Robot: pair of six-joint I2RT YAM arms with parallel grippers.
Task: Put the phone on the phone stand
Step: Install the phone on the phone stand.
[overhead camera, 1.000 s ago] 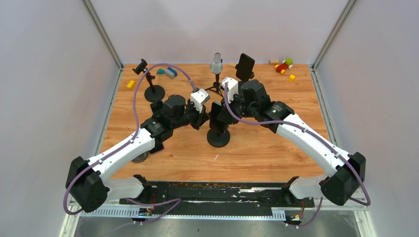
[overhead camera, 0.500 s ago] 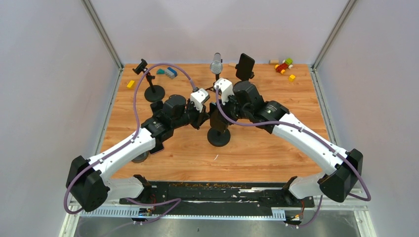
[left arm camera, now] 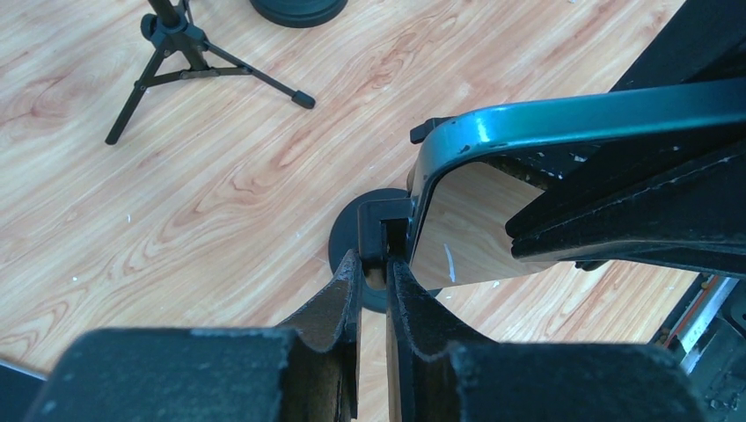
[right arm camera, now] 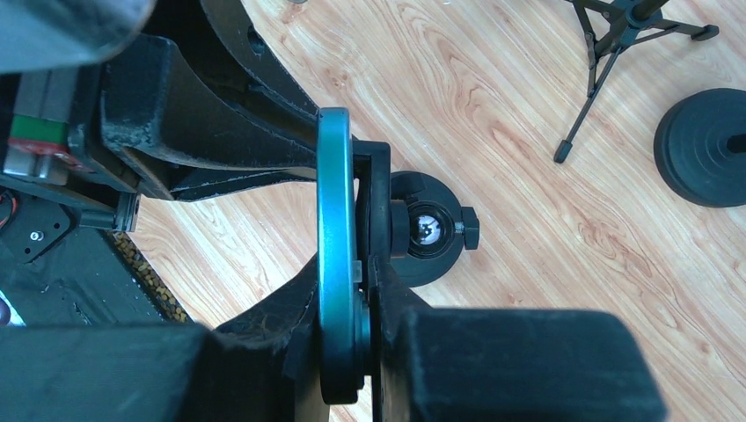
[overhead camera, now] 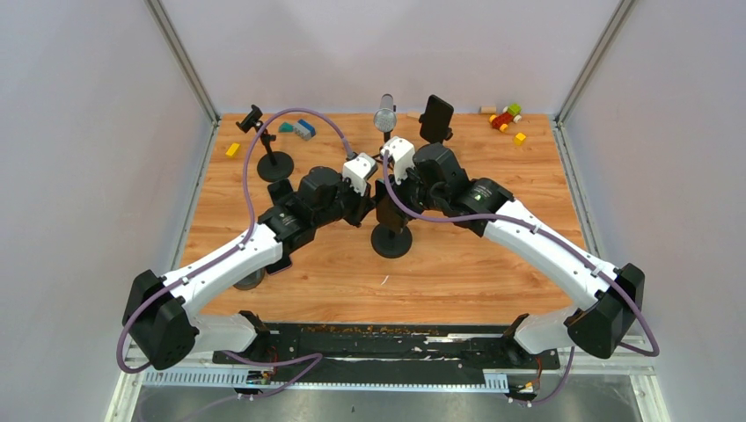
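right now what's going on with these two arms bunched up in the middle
Both arms meet over the phone stand. The right hand is shut on the teal-edged phone, holding it on edge right against the stand's clamp. The left hand is pinched on that clamp. The phone is at the stand but not let go, and I can't tell whether it is fully seated.
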